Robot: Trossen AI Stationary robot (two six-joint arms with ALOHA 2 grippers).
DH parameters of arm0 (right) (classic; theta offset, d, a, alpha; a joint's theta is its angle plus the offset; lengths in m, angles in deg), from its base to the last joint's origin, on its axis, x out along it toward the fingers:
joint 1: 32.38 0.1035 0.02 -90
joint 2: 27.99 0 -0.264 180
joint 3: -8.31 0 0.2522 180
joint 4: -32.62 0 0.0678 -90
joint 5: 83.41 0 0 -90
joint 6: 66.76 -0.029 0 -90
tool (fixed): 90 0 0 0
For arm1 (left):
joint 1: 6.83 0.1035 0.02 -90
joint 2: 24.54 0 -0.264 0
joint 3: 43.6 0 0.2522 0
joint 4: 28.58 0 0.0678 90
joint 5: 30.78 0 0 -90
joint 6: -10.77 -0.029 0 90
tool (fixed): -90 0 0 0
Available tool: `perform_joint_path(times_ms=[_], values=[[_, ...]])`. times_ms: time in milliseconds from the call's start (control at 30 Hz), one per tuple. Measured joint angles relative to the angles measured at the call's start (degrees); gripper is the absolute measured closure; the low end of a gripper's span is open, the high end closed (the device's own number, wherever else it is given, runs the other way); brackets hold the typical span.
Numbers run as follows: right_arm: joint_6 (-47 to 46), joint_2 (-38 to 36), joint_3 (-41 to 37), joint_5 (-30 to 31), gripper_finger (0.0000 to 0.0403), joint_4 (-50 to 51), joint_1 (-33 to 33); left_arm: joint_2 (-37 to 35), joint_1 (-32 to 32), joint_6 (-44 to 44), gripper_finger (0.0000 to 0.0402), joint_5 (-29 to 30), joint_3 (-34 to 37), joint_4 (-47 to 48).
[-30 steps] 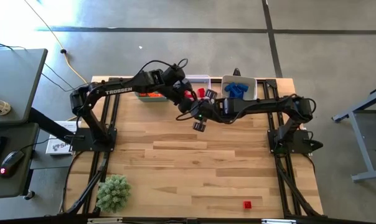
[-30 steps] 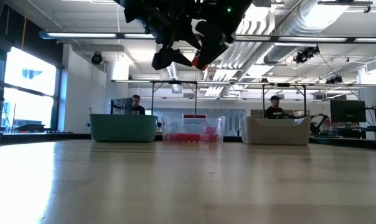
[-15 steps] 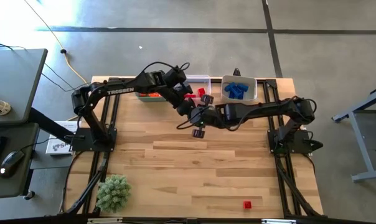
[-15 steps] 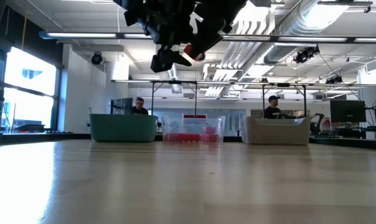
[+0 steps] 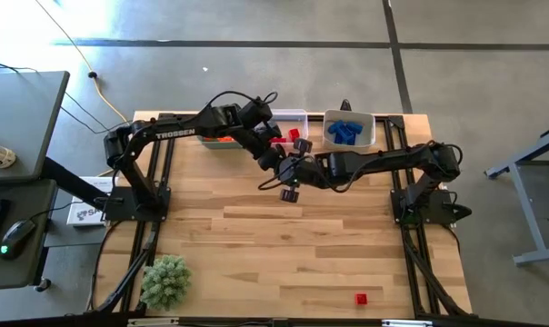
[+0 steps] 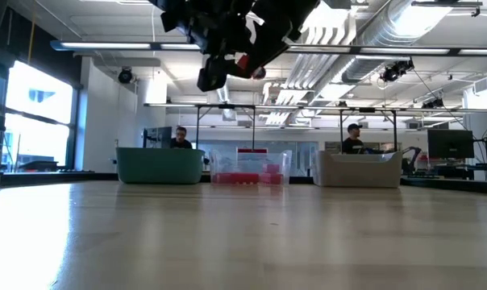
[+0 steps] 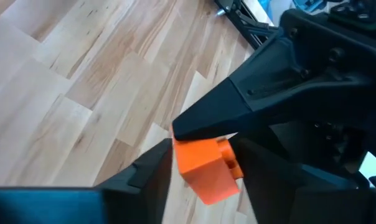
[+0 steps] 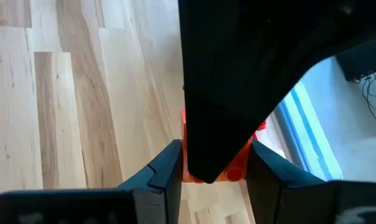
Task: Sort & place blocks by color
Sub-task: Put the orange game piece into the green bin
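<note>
Orange block (image 7: 203, 169), in mid-air over the upper middle of the table (image 5: 256, 236), at a hand-over between the two arms.

- **Nearest you:** one red block (image 5: 361, 298) lies unsorted at the lower right of the high view, and a green spiky ball (image 5: 165, 280) sits at the lower left.
- **Middle:** the right gripper (image 8: 214, 163) is narrow and clamped on the orange block. The left gripper (image 7: 203, 163) sits around the same block, but you cannot tell whether it grips.
- **Far edge:** the teal bin (image 6: 159, 165) holds orange pieces, the clear bin (image 6: 250, 167) red ones and the white bin (image 5: 370, 123) blue ones.

Judge sorting nearly done, with two blocks left. Only the left wrist view shows the block plainly. The high view hides it under the arms, yet only that view shows the stray red block.
</note>
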Motion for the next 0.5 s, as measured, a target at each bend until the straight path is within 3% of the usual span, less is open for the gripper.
perform_joint_path(times_ms=[267,500], values=[[-0.7,0.0,0.0,0.6,0.0292,0.3,-0.7,0.0,0.1,-0.5,0.0322,0.5,0.0,0.0],[-2.4,-0.2,0.0,-0.5,0.0241,0.5,-0.9,0.0,0.0,-4.8,0.0333,1.3,0.0,0.3]])
